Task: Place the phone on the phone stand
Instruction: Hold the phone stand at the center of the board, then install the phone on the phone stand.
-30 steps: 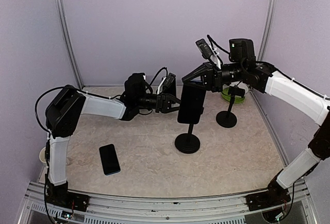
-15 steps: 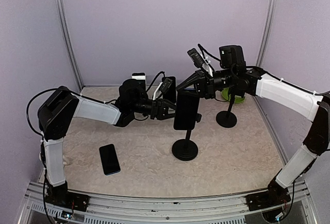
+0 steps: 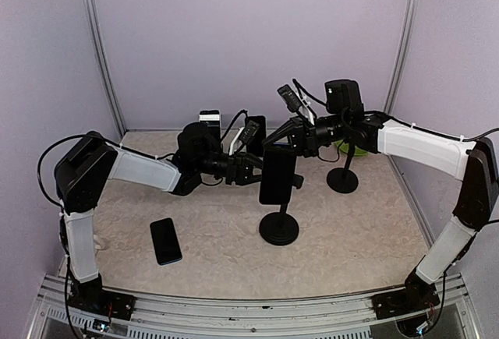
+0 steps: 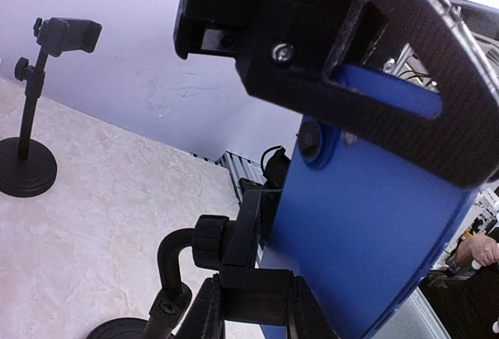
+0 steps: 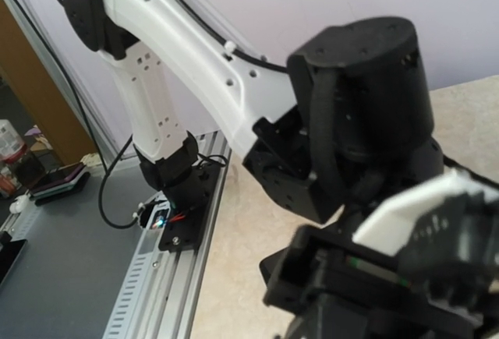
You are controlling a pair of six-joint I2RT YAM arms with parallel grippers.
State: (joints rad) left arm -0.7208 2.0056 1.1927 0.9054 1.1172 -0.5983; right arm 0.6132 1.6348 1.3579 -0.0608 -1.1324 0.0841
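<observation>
Table: a pale marbled top (image 3: 226, 238) filled the lower half of the overhead view.
Second phone: it lay flat and dark at the lower left (image 3: 165, 241), well apart from both grippers.
Phone stand: its round black base (image 3: 279, 228) sat just below the centre of the frame, with a thin stem rising from it.
Phone: it stood upright at the centre (image 3: 277, 175), above the stand's base. Its dark face was toward the overhead camera and its blue back toward the left wrist camera. Its lower end was against the stand's clamp, but whether it was seated there could not be told.
Left gripper: it reached in from the left (image 3: 253, 173), with its jaws narrow and closed on the stand's clamp, behind the phone. In the left wrist view one black finger of the right gripper lay across the blue back.
Right gripper: it came in from the upper right to the phone's top end (image 3: 281, 140). Its jaws were closed, and whether they pinched anything could not be told, since its own wrist view was blurred there.
Second stand: it stood bare, right of centre (image 3: 343, 177), apart from the phone.
Green bowl: it sat just behind the second stand (image 3: 352, 149), partly hidden by the right arm.
</observation>
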